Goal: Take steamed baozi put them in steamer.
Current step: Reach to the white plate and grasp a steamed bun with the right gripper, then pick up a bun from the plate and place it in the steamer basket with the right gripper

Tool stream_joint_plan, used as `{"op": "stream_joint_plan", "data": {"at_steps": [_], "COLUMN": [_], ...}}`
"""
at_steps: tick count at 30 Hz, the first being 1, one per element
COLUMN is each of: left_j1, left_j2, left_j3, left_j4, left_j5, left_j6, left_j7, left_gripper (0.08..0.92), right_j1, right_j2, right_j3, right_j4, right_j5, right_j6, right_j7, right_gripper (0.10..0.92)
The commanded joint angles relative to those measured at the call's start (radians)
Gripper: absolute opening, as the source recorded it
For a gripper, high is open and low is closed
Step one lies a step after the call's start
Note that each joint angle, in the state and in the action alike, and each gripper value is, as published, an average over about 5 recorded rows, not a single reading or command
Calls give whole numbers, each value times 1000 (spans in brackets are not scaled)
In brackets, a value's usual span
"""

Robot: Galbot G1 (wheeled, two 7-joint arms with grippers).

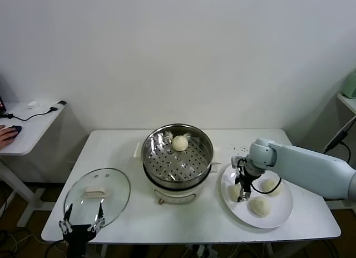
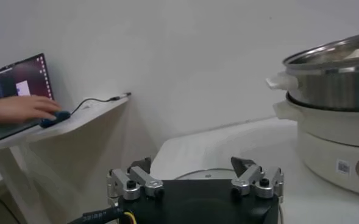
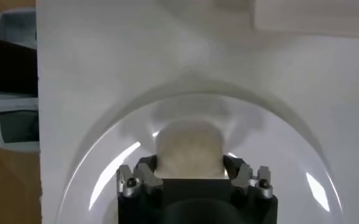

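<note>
The steel steamer (image 1: 147,152) on its cream base stands mid-table with one steamed baozi (image 1: 179,142) at the back of its perforated floor. The steamer also shows in the left wrist view (image 2: 337,91). My right gripper (image 1: 243,187) points down over the left part of the white plate (image 1: 281,214). In the right wrist view its fingers (image 3: 189,165) are closing on both sides of a baozi (image 3: 188,146) that rests on the plate (image 3: 94,176). Two more baozi (image 1: 271,185) (image 1: 259,206) lie on the plate. My left gripper (image 1: 82,223) is open and empty at the front left.
The round glass lid (image 1: 105,194) lies flat on the table's front left, just beyond my left gripper (image 2: 194,167). A side table (image 1: 25,130) with a person's hand on a mouse stands to the far left.
</note>
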Motion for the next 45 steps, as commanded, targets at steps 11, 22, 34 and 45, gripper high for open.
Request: {"op": "stream_joint_plan", "data": {"at_steps": [11, 22, 34, 45], "left_j1": [6, 7, 42, 51], "left_j2": [9, 32, 68, 80], "left_j3": [5, 19, 30, 20], "left_j4": [1, -16, -25, -37], "left_j5": [-1, -11, -24, -22], "left_j6": [-2, 4, -16, -24], "left_j7": [0, 1, 15, 14], "left_gripper": [823, 823, 823, 823], "right_j1": [205, 857, 812, 599], "right_j2": [-68, 73, 415, 624], "right_j3": [-93, -507, -381, -311], "right_j4": [59, 49, -27, -103], "right_j5": [117, 448, 645, 628], "right_j6": [1, 106, -13, -73], "right_j7": [-13, -71, 18, 98], "right_gripper": [544, 543, 548, 550]}}
